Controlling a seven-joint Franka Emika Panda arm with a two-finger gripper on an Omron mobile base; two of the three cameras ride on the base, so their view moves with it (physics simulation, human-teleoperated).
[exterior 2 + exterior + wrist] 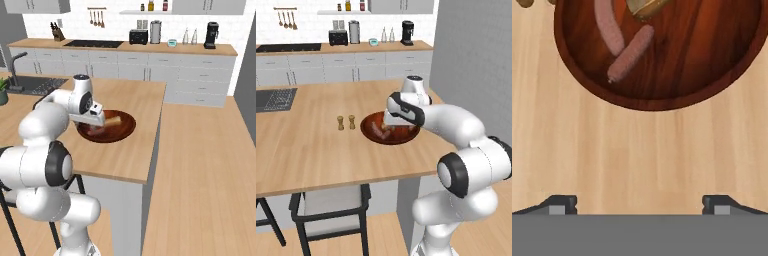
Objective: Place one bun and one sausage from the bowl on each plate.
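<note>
Tool (639,205) is spread wide, both dark fingertips (562,204) far apart at the bottom of the hand view, nothing between them, just bare wood underneath. It hangs above the desk (311,150), pointed down, just short of the near rim of the bowl (662,95).

From the left base view the white arm reaches from the lower right and its wrist sits over the bowl (398,136), hiding part of it. Right base view: hand end covers the left side of the bowl (122,127).

Bowl is wide, shallow, dark reddish-brown, resting flat on the desk near its right edge. Inside, in the hand view: two pinkish sausages, one sausage (631,54) lying diagonal, a second sausage (608,26) just beside it, ends nearly touching in a V. A bun (646,7), tan, cut off by the top edge. Right base view shows a pale bun (114,119) poking out next to the hand.

Left of the bowl on the desk, two small wooden shakers (346,122) stand upright, side by side, apart from the bowl. Dark sink (275,98) set in the desk far left. A chair (331,202) tucked under the near edge. Back counter along the wall carries a toaster (338,37) and a coffee machine (407,33).
</note>
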